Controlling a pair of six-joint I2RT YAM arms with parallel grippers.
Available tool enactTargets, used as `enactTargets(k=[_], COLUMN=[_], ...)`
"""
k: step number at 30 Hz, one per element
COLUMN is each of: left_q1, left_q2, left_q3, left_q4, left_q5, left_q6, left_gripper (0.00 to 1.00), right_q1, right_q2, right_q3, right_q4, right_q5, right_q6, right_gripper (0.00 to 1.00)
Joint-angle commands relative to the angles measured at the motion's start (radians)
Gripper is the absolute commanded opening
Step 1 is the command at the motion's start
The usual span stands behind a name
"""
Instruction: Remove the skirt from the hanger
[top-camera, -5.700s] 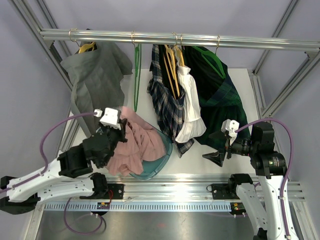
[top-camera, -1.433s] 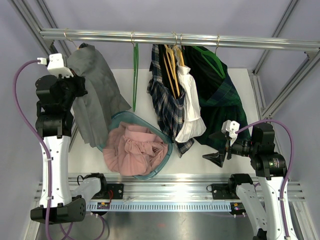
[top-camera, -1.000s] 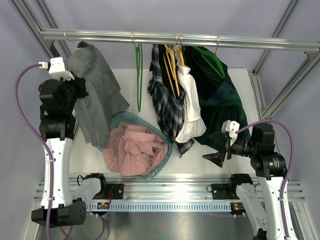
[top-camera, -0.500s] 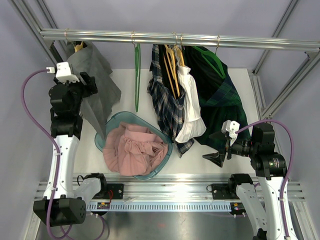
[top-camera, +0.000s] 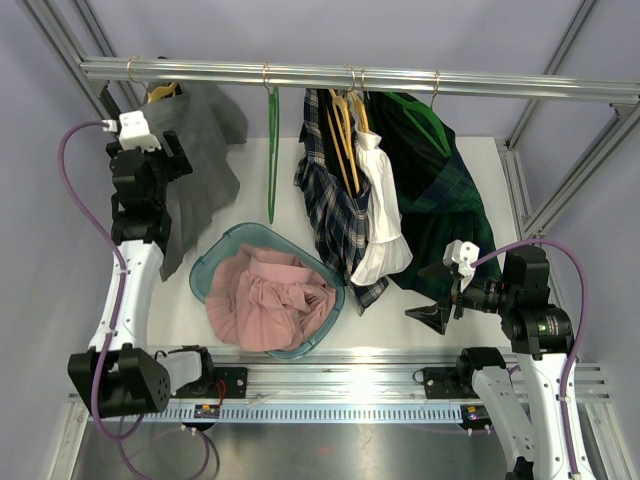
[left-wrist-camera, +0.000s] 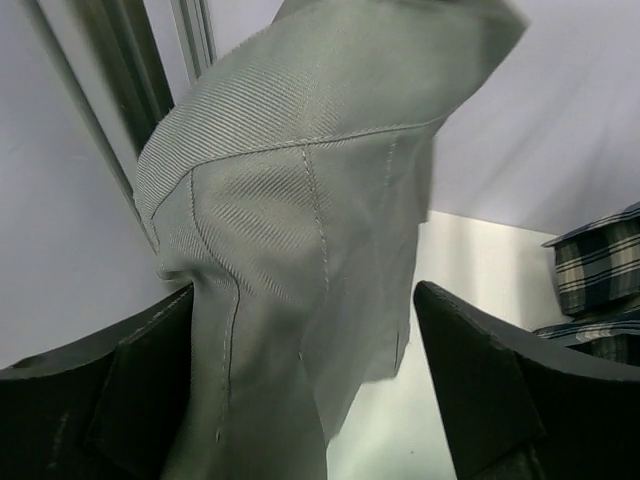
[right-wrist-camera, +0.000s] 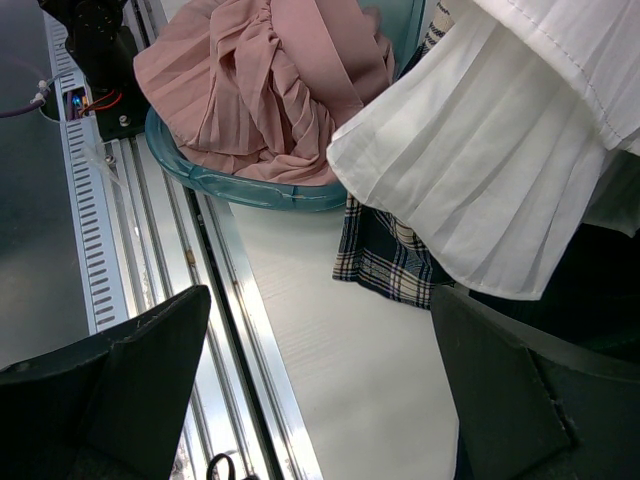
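Note:
A grey skirt (top-camera: 205, 140) hangs from a yellow hanger (top-camera: 160, 93) at the left end of the rail. My left gripper (top-camera: 176, 152) is raised against its left side, open. In the left wrist view the grey skirt (left-wrist-camera: 300, 240) drapes down between the spread fingers of the left gripper (left-wrist-camera: 305, 400), close to the left one, and nothing is clamped. My right gripper (top-camera: 436, 296) hovers low at the right, open and empty, and the right wrist view shows bare table between the right gripper (right-wrist-camera: 320, 400) fingers.
A teal basin (top-camera: 205, 275) holds a pink skirt (top-camera: 270, 300). An empty green hanger (top-camera: 272, 150) hangs from the rail (top-camera: 400, 80), then a plaid skirt (top-camera: 330, 205), a white skirt (top-camera: 380, 225) and a dark green skirt (top-camera: 445, 195). Frame posts stand at both sides.
My left gripper has opened and let go of the grey skirt while moving up and right toward the rail. The skirt has swung back under its hanger. The right arm is still.

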Motion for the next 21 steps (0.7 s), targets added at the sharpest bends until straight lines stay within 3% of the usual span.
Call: enactTargets(k=[1, 3, 7, 10, 11, 16, 21], left_q1=[0.009, 0.018, 0.04, 0.049, 0.057, 0.064, 0.064], left_q2=[0.053, 0.068, 0.064, 0.053, 0.05, 0.019, -0.035], left_q3=[0.06, 0.057, 0.02, 0.01, 0.011, 0.011, 0.055], left_q4=[0.055, 0.057, 0.096, 0.107, 0.107, 0.13, 0.136], left_q5=[-0.023, -0.003, 0.071, 0.133, 0.147, 0.264, 0.234], left_q6=[0.025, 0.023, 0.011, 0.016, 0.016, 0.0, -0.046], left_gripper=[0.81, 0.73, 0.34, 0.13, 0.0, 0.0, 0.0], right_q1=[-0.009, -0.009, -0.012, -0.012, -0.013, -0.013, -0.013], right_q2=[0.01, 0.01, 0.012, 0.013, 0.013, 0.013, 0.013], right_q3=[0.006, 0.007, 0.006, 0.006, 0.006, 0.006, 0.006], right_q4=[0.01, 0.01, 0.01, 0.01, 0.01, 0.01, 0.01], right_q5=[-0.008, -0.006, -0.005, -0.006, -0.006, -0.006, -0.005], right_q6=[-0.015, -0.015, -0.015, -0.015, -0.016, -0.016, -0.016], right_gripper=[0.99, 0.99, 0.99, 0.99, 0.99, 0.99, 1.0])
